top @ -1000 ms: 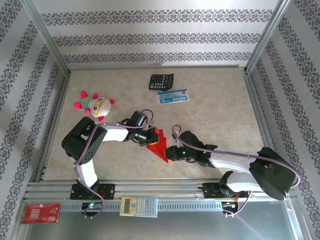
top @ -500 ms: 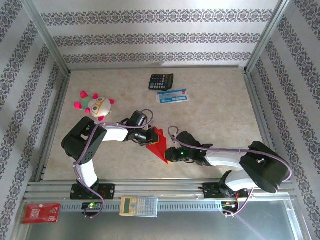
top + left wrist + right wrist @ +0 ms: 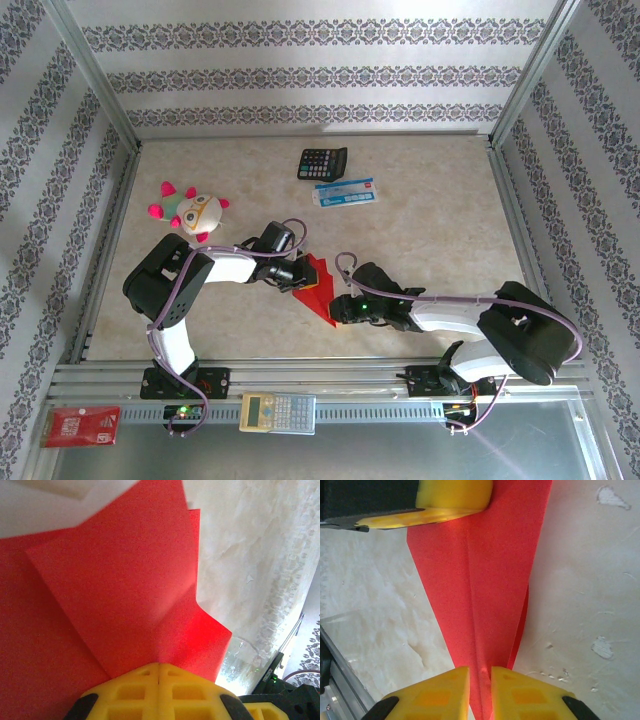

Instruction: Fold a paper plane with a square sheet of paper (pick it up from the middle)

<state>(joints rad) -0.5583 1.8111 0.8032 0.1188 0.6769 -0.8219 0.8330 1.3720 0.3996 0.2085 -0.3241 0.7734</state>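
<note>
The paper plane (image 3: 317, 291) is a narrow red dart lying on the table between both grippers, nose toward the near right. My left gripper (image 3: 299, 277) is shut, its yellow tips (image 3: 159, 666) pressed onto the wide tail end of the red paper (image 3: 115, 590), where a raised flap crease meets them. My right gripper (image 3: 339, 311) stands over the nose. Its yellow fingers (image 3: 445, 690) are a narrow gap apart, straddling the centre crease of the paper (image 3: 485, 580), which runs on under both of them. The left gripper's yellow finger (image 3: 455, 495) lies on the paper's far end.
A black calculator (image 3: 322, 162) and a blue-white packet (image 3: 344, 192) lie at the back. A plush toy (image 3: 192, 210) sits at the left. On the near metal rail are a beige calculator (image 3: 278, 412) and a small red printed packet (image 3: 82, 426).
The right arm has swung its elbow left and its gripper has come down slightly over the plane's nose. The left gripper and the paper have stayed put.
</note>
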